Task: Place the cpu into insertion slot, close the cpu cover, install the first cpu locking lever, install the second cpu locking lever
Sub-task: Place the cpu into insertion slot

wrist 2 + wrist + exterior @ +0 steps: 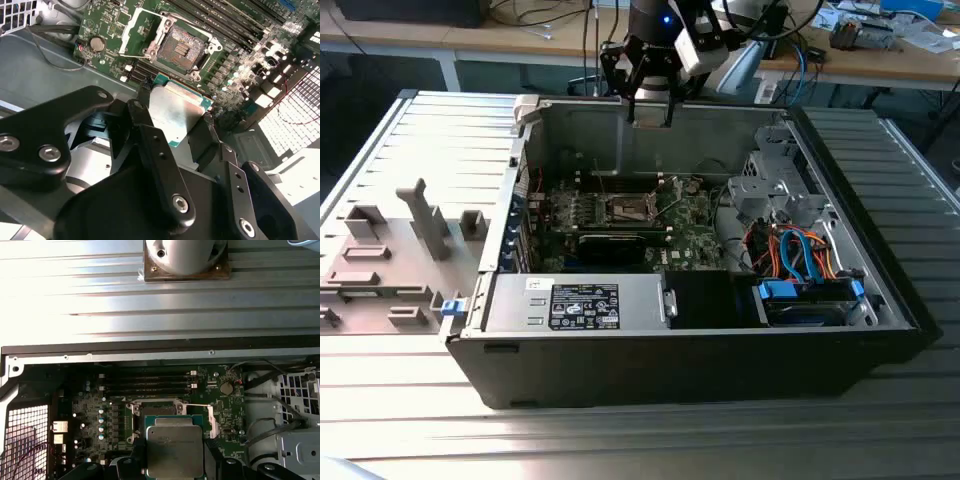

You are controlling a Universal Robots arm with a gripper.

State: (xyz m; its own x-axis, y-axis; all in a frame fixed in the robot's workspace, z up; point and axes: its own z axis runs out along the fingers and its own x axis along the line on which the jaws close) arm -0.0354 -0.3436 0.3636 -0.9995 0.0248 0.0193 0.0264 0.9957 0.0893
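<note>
My gripper (651,110) hangs above the open computer case, over its far wall, shut on the cpu (175,112). The chip is a flat silver-grey square with a green edge, pinched between the black fingers (150,135) in both wrist views; its metal top faces the first wrist view (175,450). Below on the green board lies the insertion slot (182,47), a dark square recess with bare contacts, seen at the board's middle in the exterior view (630,208). The cpu cover (137,25) is a silvery frame swung open beside the socket. The chip is well above the slot and apart from it.
A power supply box with a black label (585,305) fills the case's near side. A drive cage (780,190) and orange and blue cables (800,250) sit at the exterior view's right. Memory slots (150,382) and a coin battery (226,388) flank the socket. Grey fixtures (420,215) stand outside the case.
</note>
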